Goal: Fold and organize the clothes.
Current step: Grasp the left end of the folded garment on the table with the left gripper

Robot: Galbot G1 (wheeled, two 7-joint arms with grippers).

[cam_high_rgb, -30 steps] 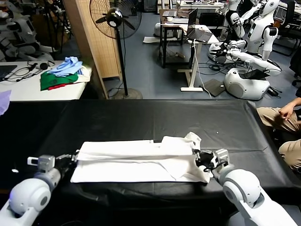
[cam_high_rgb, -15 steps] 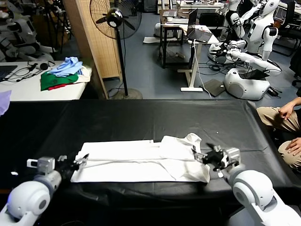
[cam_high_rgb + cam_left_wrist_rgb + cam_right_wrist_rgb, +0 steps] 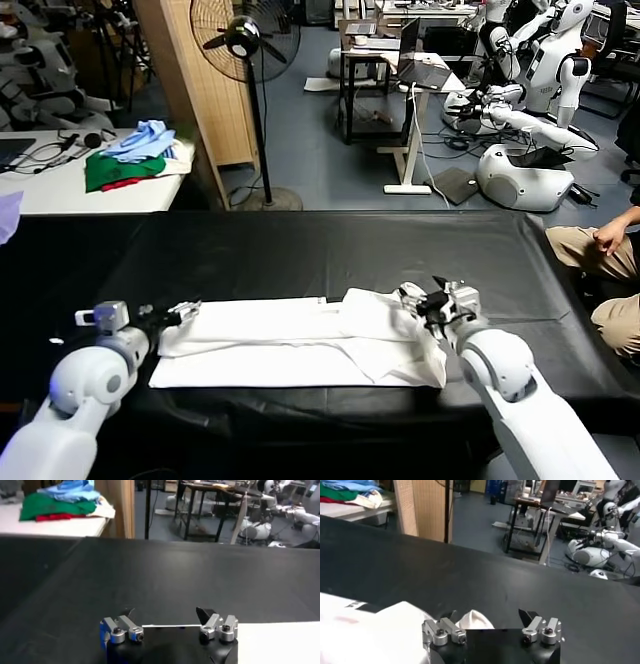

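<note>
The clothes, a white T-shirt (image 3: 300, 340), lie folded into a long strip across the near part of the black table (image 3: 300, 250). My left gripper (image 3: 170, 315) is open at the strip's left end, and nothing is between its fingers. In the left wrist view the left gripper (image 3: 166, 615) stands wide over the black cloth, with the shirt's edge (image 3: 280, 642) beside it. My right gripper (image 3: 432, 298) is open over the bunched right end. The right wrist view has the right gripper (image 3: 490, 616) spread around a white fold of the shirt (image 3: 474, 620) without gripping it.
A pile of blue, green and red garments (image 3: 135, 155) lies on a white table at the back left. A standing fan (image 3: 245, 40) and a wooden panel are behind the table. A seated person (image 3: 610, 250) is at the table's right end.
Both grippers have opened and let go of the shirt's ends. Each has then moved a little toward the table's far side. The shirt lies flatter.
</note>
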